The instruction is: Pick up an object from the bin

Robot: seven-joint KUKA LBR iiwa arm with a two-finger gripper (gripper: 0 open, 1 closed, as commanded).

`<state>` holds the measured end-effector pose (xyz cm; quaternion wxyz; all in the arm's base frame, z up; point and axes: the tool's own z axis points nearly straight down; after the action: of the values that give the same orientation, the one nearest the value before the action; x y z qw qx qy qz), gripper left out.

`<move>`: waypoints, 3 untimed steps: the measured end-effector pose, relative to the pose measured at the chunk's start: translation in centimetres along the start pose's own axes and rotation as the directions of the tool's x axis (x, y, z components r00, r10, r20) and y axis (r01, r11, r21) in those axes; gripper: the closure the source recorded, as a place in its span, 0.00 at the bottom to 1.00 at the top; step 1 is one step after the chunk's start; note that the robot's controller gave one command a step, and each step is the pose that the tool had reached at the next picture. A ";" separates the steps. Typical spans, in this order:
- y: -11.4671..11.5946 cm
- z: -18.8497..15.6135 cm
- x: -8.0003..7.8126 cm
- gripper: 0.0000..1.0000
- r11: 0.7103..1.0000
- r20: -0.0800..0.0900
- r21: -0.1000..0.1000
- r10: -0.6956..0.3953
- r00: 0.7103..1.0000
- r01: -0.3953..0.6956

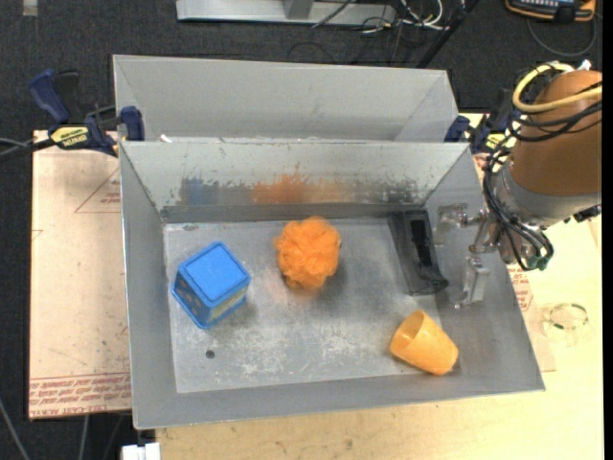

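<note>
**A:** Where does the claw (467,274) stand?

**B:** At the right side of the bin (144,286), close against the sloping right wall. Whether it is apart or together I cannot tell. I see nothing held in it.

**A:** Which thing is nearest?

**B:** An orange cup (424,345), lying on its side in the lower right part of the bin, just below and left of the claw. A dark oblong shape (419,252) lies just left of the claw at the foot of that wall. It may be a thing or only a reflection in the metal.

**A:** What could go wrong?

**B:** I judge the wall the main risk: a descent this near it could scrape the metal. The cup is round and on its side, so it may roll away if it is pinched off-centre, or its taper may slip out.

**A:** And the rest?

**B:** An orange fluffy ball (308,253) sits mid-bin and a blue box (211,284) at the left. Both are well apart from the claw and from each other. Nothing lies over the cup.
</note>
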<state>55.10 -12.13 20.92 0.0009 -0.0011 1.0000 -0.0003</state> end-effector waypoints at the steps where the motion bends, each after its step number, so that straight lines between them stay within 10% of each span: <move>1: 0.0 0.0 0.0 0.00 1.000 0.000 0.000 0.000 1.000 0.000; 3: 0.4 7.6 -0.6 0.00 0.937 0.006 0.003 -0.349 0.937 0.349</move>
<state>55.66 -11.75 13.33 0.0041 -0.1782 0.9840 -0.0013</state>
